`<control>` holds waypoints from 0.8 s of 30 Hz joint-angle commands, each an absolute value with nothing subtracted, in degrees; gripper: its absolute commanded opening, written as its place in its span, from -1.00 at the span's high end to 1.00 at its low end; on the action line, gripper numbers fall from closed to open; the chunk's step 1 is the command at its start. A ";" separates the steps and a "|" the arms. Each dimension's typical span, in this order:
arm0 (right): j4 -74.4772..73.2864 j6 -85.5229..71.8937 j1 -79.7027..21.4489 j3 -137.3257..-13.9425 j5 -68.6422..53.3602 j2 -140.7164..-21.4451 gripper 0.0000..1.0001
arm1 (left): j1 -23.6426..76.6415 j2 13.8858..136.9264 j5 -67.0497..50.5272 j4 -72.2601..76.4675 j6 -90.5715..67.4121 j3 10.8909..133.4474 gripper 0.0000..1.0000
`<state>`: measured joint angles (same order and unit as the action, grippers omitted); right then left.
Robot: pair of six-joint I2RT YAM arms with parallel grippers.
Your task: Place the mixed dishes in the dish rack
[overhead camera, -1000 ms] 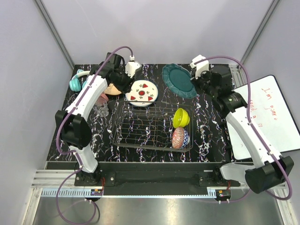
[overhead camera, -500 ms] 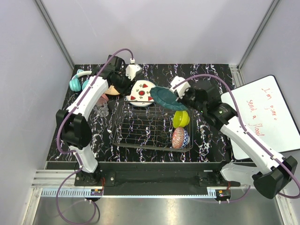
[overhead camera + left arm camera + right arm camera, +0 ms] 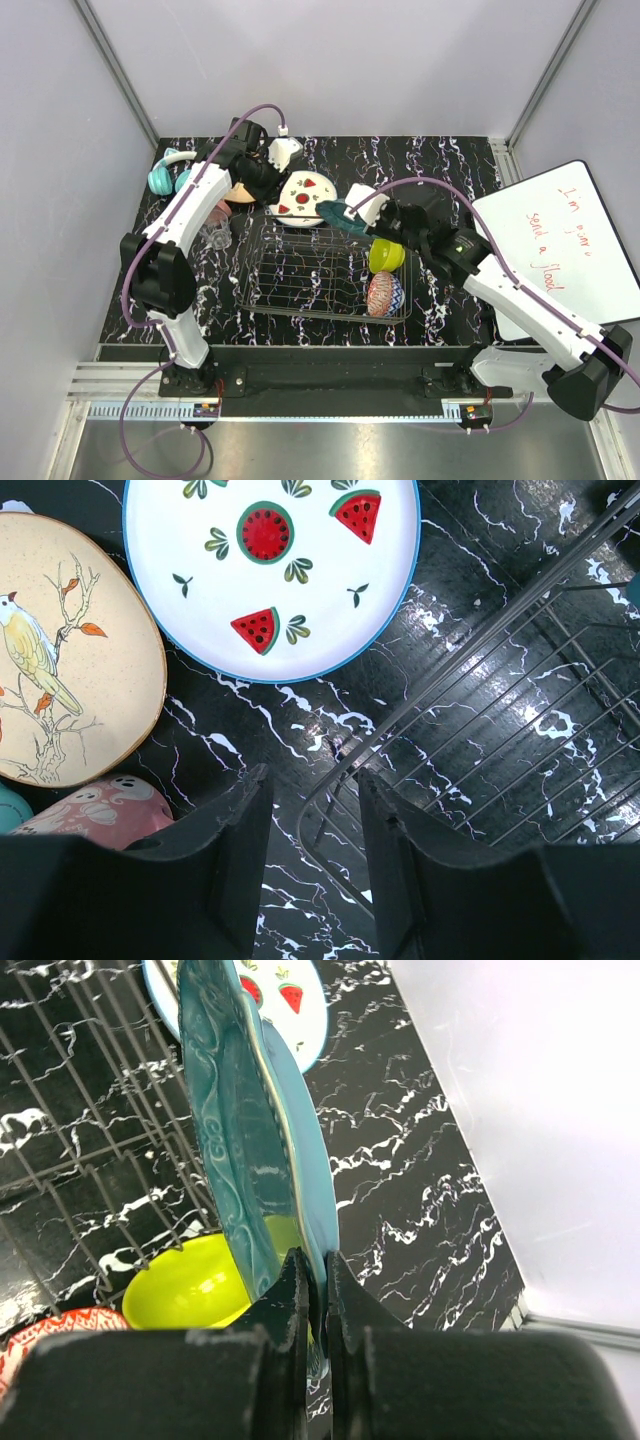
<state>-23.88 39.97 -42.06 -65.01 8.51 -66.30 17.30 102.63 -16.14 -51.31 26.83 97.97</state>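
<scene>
My right gripper (image 3: 365,214) (image 3: 315,1260) is shut on the rim of the teal plate (image 3: 338,212) (image 3: 250,1130). It holds the plate on edge over the far side of the dish rack (image 3: 300,270) (image 3: 90,1140). In the rack's right end lie the yellow-green bowl (image 3: 386,253) (image 3: 190,1285) and the red patterned bowl (image 3: 384,293). My left gripper (image 3: 265,185) (image 3: 315,775) hovers open and empty above the rack's far-left corner (image 3: 500,680). Beyond it on the table lie the watermelon-print plate (image 3: 305,195) (image 3: 270,570), the tan floral plate (image 3: 60,670) and the pink mug (image 3: 100,810). A small clear glass (image 3: 215,237) stands left of the rack.
Teal headphones (image 3: 165,175) lie at the back left corner. A whiteboard (image 3: 560,250) with red writing leans off the table's right edge. Grey walls close in the back and both sides.
My right arm swung left with the teal plate, from the back right of the table to above the rack's far edge, tipping it onto its edge. The left arm has barely moved.
</scene>
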 commanded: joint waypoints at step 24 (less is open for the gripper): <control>-16.79 48.86 -49.66 -62.67 16.35 -60.20 1.00 | 17.31 102.22 -17.22 -48.51 25.14 95.10 0.15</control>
